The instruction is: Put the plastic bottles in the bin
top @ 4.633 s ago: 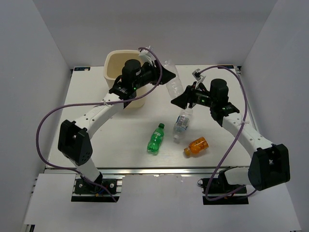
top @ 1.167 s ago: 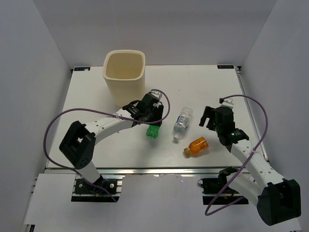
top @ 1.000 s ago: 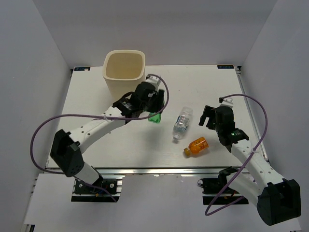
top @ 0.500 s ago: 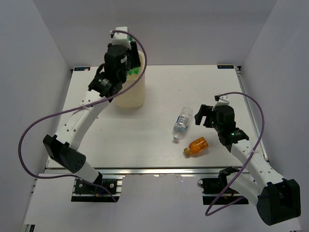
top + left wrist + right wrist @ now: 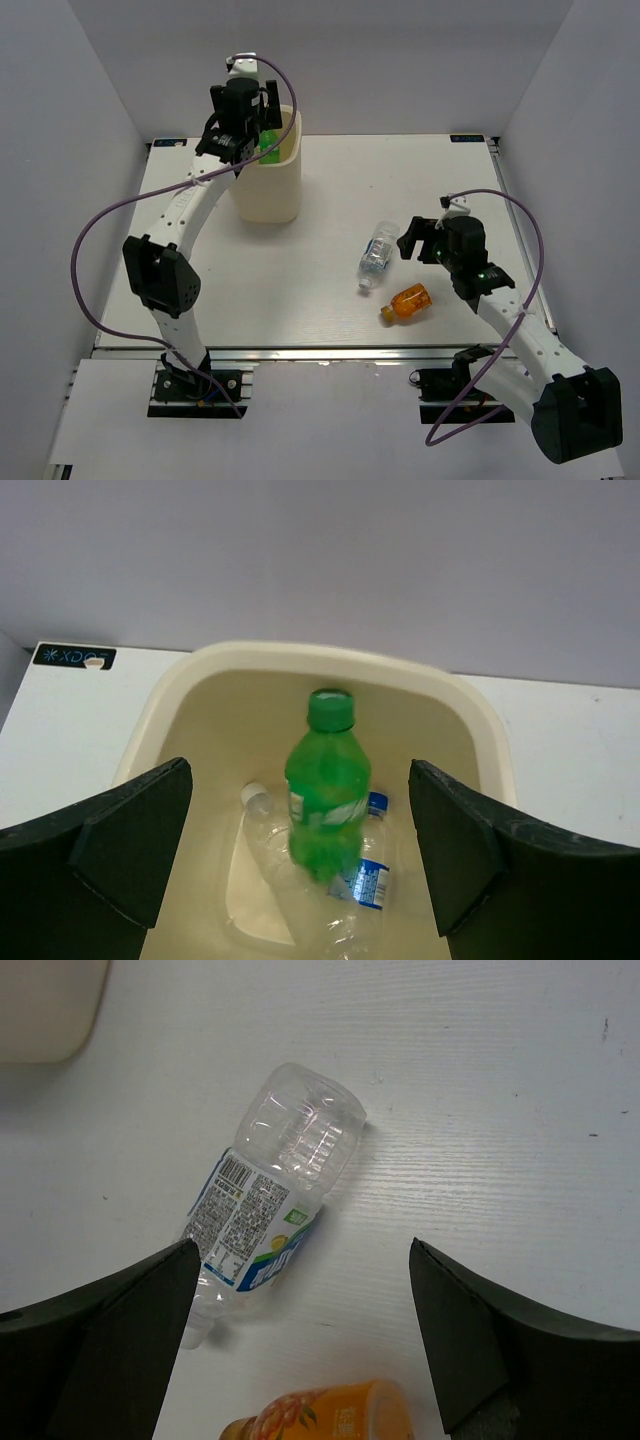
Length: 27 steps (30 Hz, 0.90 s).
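Note:
My left gripper [image 5: 245, 132] hangs open over the cream bin [image 5: 270, 190]. In the left wrist view the green bottle [image 5: 327, 785] is upright inside the bin [image 5: 330, 655], touching neither of my fingers [image 5: 130, 850]. Below it lie a clear ribbed bottle [image 5: 262, 830] and a blue-capped, blue-labelled one [image 5: 368, 878]. A clear labelled bottle [image 5: 377, 253] and a short orange bottle [image 5: 405, 302] lie on the table. My right gripper [image 5: 412, 238] stands open just right of the clear bottle [image 5: 270, 1200], above the orange bottle [image 5: 330, 1415], holding nothing.
The white table [image 5: 440, 180] ends in walls at the back and both sides. A corner of the bin [image 5: 45, 1010] shows at the top left of the right wrist view. A purple cable [image 5: 100, 230] loops off the left arm.
My left gripper carried the green bottle up from the table to the bin and has opened, so the bottle is loose inside it. My right gripper edged left toward the clear bottle.

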Each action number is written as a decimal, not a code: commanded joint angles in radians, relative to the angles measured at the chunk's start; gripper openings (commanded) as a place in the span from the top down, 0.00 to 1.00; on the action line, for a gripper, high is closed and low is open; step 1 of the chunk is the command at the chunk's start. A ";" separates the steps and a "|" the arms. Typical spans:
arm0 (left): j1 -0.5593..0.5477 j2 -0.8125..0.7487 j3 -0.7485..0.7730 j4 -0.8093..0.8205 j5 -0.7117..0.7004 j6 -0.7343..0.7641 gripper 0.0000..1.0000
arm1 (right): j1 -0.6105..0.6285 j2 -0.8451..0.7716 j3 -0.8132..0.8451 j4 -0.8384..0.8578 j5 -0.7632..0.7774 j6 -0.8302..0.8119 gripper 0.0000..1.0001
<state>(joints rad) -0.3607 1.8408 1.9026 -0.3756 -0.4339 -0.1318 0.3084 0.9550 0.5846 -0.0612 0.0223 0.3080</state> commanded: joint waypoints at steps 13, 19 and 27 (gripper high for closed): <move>0.009 -0.184 -0.037 -0.005 0.191 -0.022 0.02 | -0.005 0.024 0.132 -0.080 0.062 0.066 0.11; -0.055 -0.308 -0.236 0.105 0.351 -0.057 0.02 | -0.029 0.050 0.170 -0.147 0.174 0.078 0.11; -0.259 -0.354 -0.433 0.122 0.365 -0.089 0.02 | -0.101 -0.021 0.135 -0.255 0.199 0.177 0.11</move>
<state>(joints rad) -0.5907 1.5055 1.5234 -0.2554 -0.1146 -0.1860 0.2302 0.9977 0.7288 -0.2768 0.1955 0.4374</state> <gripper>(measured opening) 0.982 0.895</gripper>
